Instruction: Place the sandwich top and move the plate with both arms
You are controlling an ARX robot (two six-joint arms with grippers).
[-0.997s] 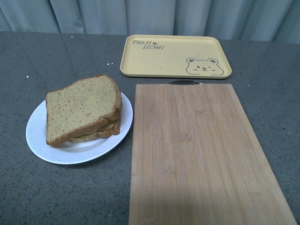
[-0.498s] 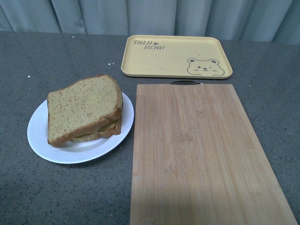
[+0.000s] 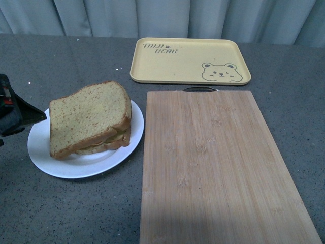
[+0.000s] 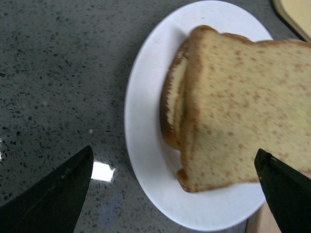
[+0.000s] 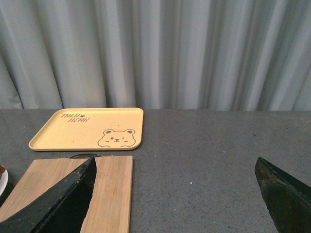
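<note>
The sandwich top (image 3: 89, 117), a brown wholemeal slice, lies tilted on the sandwich on the round white plate (image 3: 45, 157) at the table's left. In the left wrist view the slice (image 4: 243, 116) overhangs the filling, on the plate (image 4: 146, 126). My left gripper (image 3: 23, 118) enters at the far left edge, next to the plate's left rim, open and empty; its fingertips (image 4: 63, 194) straddle the plate edge in the left wrist view. My right gripper (image 5: 177, 199) is open and empty above the grey table; it does not show in the front view.
A bamboo cutting board (image 3: 213, 168) lies right of the plate, also in the right wrist view (image 5: 73, 189). A yellow bear tray (image 3: 190, 62) sits behind it, empty (image 5: 90, 128). A grey curtain closes the back.
My left gripper has come into the front view at the far left edge, next to the plate. The sandwich and plate stay in place.
</note>
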